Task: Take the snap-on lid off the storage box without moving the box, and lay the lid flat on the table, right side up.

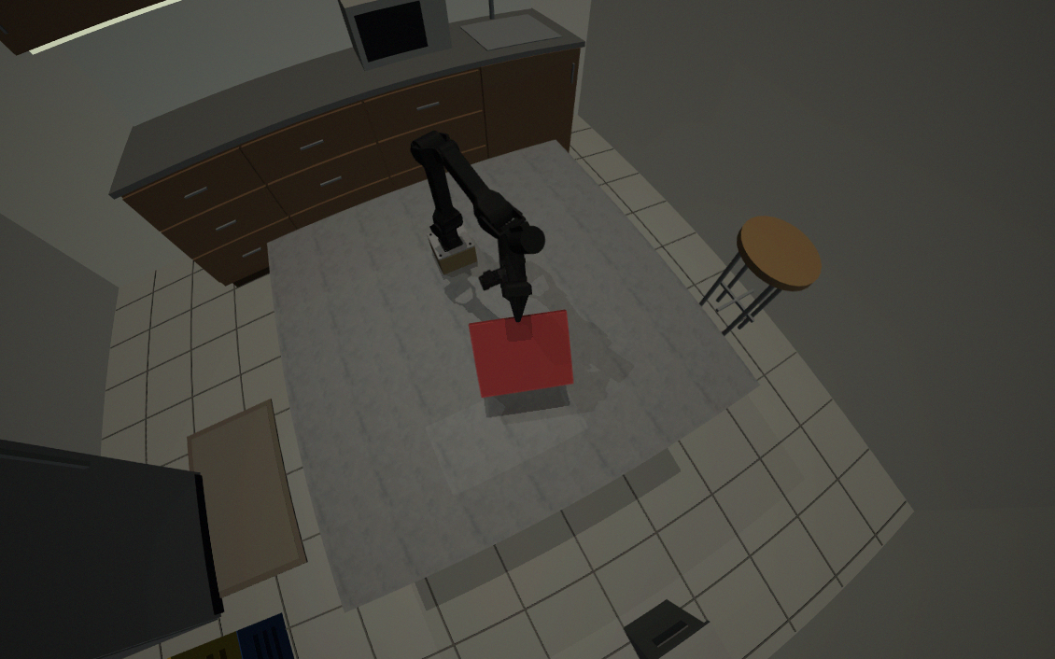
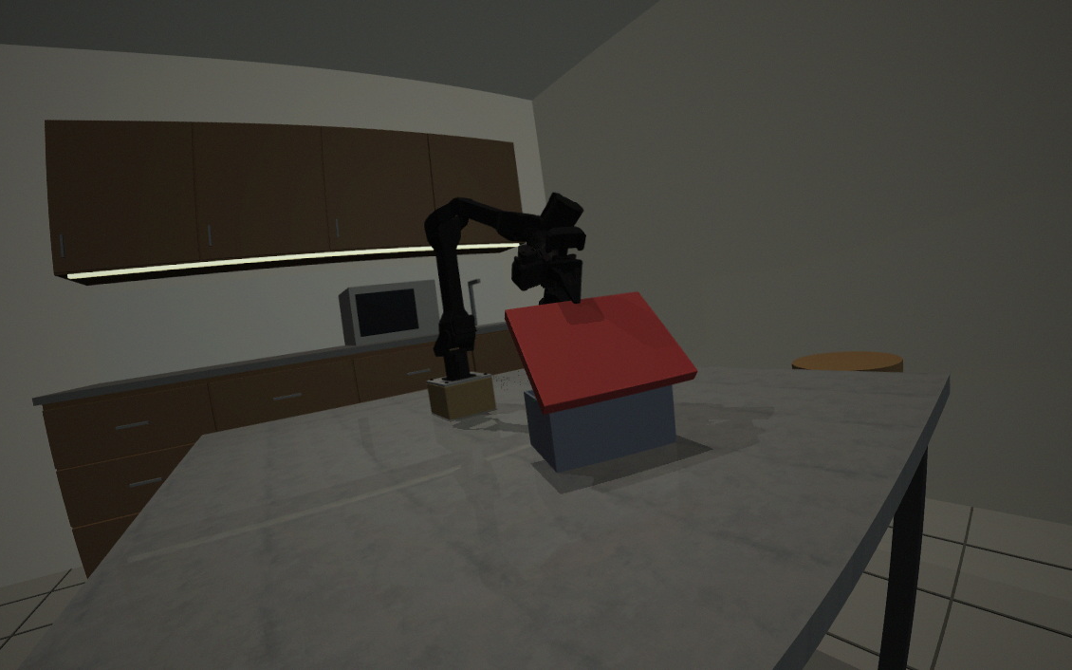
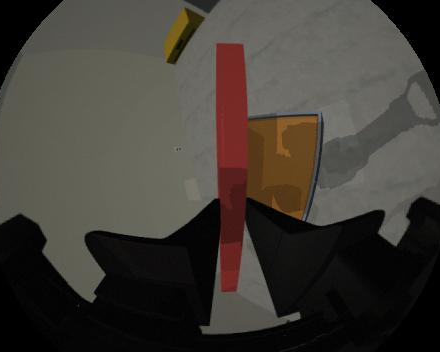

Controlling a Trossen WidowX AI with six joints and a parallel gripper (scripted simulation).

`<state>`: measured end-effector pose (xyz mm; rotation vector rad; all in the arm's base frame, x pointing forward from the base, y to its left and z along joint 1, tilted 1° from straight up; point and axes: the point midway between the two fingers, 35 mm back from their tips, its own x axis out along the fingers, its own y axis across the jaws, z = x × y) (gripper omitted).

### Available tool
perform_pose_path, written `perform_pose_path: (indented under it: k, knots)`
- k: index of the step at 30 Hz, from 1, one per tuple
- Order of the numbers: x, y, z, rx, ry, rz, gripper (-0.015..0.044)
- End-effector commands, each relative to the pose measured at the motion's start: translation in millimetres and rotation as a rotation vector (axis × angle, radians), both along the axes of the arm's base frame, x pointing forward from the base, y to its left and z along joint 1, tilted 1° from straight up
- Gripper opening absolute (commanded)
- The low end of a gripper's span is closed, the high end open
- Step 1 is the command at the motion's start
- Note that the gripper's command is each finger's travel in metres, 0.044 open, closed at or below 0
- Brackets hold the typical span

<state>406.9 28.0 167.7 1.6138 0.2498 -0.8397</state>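
Note:
The red lid (image 1: 525, 359) (image 2: 607, 353) (image 3: 232, 115) is off the box and hangs tilted above it, its edge by the arm higher than its far edge. My gripper (image 1: 518, 317) (image 2: 578, 301) (image 3: 231, 203) is shut on the middle of the lid's raised edge. The blue-grey storage box (image 1: 527, 401) (image 2: 615, 428) stands upright on the table (image 1: 400, 524) (image 2: 440, 566) under the lid. In the wrist view the open box (image 3: 291, 160) shows an orange-brown inside beside the lid. The lid hides much of the box in the top and exterior views; whether they touch I cannot tell.
The arm's tan base block (image 1: 457, 259) (image 2: 463, 399) stands on the table behind and to the left of the box. A round stool (image 1: 779, 249) (image 2: 846, 362) stands beyond the table's right edge. A counter with a microwave (image 1: 390, 33) (image 2: 386, 311) is at the back.

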Motion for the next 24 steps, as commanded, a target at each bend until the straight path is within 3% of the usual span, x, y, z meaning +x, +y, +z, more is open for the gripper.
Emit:
perform_pose_path:
  k: [1, 24]
  knots:
    - [2, 0, 12, 0.002, -0.02, 0.001, 0.0]
    - [-7, -13, 18, 0.001, -0.02, 0.001, 0.0]
